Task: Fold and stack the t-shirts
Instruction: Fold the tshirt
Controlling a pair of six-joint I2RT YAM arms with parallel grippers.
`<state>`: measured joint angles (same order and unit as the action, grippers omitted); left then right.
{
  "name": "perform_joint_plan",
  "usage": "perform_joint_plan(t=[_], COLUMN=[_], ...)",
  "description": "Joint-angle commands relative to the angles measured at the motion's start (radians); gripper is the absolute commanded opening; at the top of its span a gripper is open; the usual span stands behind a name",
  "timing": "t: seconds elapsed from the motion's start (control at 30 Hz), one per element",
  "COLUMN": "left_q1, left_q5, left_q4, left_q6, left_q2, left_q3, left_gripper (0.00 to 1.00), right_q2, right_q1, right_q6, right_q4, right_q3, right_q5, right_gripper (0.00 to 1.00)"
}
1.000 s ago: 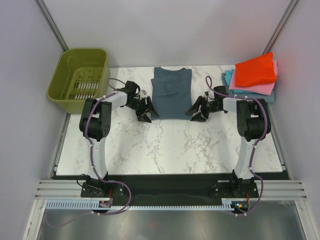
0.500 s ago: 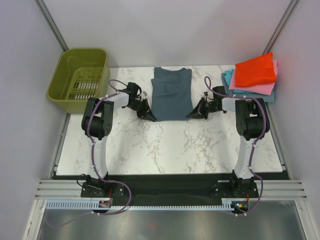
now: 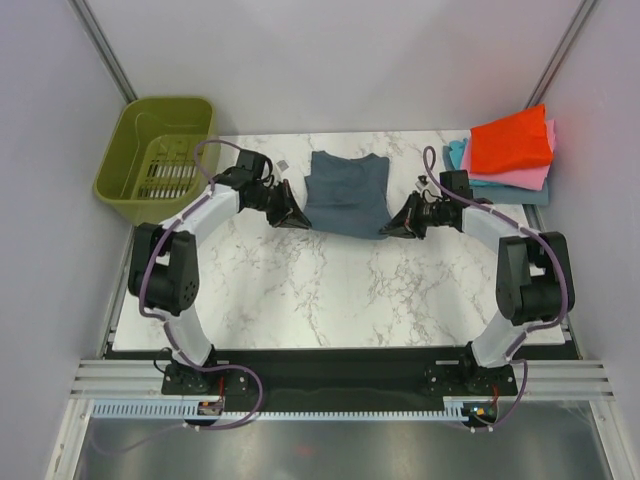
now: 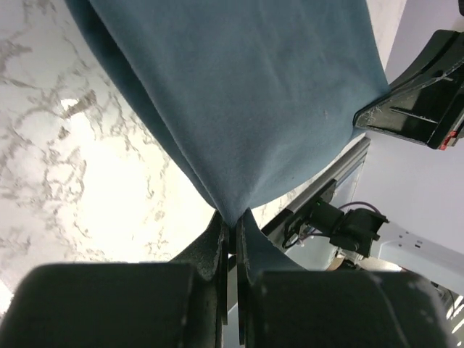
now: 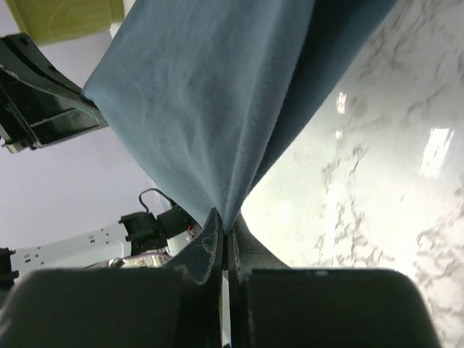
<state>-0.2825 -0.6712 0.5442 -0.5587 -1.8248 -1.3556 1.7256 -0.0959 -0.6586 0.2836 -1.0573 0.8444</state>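
A slate blue-grey t-shirt (image 3: pixel 346 194) lies at the back middle of the marble table, its near hem lifted off the surface. My left gripper (image 3: pixel 299 222) is shut on the hem's left corner. The right gripper (image 3: pixel 387 230) is shut on the right corner. In the left wrist view the blue cloth (image 4: pixel 246 94) hangs taut from the pinched gripper (image 4: pixel 233 221). The right wrist view shows the cloth (image 5: pixel 217 101) fanning out from the pinched gripper (image 5: pixel 227 225). A stack of folded t-shirts sits at the back right, red-orange (image 3: pixel 512 142) on pink (image 3: pixel 520 178) on teal blue (image 3: pixel 455 155).
An olive-green plastic basket (image 3: pixel 160 157) stands off the table's back left corner. Grey walls close in on both sides. The marble table (image 3: pixel 330 290) stretches toward the arm bases at the near edge.
Both grippers shut on the shirt's near corners, then rose. The shirt's lower part has come off the table and the shirt looks shorter from above.
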Motion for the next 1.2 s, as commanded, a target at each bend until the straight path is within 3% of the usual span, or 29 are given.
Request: perform_joint_plan(t=[0.0, 0.27, 0.43, 0.73, 1.17], left_q1=[-0.006, -0.052, -0.052, -0.037, -0.018], left_q5=[0.009, 0.009, 0.009, 0.088, 0.186], left_q4=[0.0, 0.0, 0.0, 0.04, -0.032], left_q6=[-0.001, -0.001, -0.001, 0.117, 0.184], left_q2=[0.085, 0.217, 0.182, -0.073, -0.41], left_q3=[0.044, 0.121, 0.067, -0.204, -0.614], left_gripper=[0.02, 0.02, 0.02, 0.02, 0.02], right_q2=[-0.11, -0.236, -0.209, -0.016, 0.367], right_q1=[0.001, -0.001, 0.002, 0.025, 0.05], right_q6=[0.005, 0.048, 0.034, 0.036, 0.017], right_q4=[0.031, 0.111, 0.069, -0.003, -0.098], right_q3=[0.052, 0.062, 0.031, -0.095, -0.513], right_q5=[0.021, 0.015, 0.004, -0.022, -0.042], right_gripper=[0.0, 0.0, 0.0, 0.0, 0.0])
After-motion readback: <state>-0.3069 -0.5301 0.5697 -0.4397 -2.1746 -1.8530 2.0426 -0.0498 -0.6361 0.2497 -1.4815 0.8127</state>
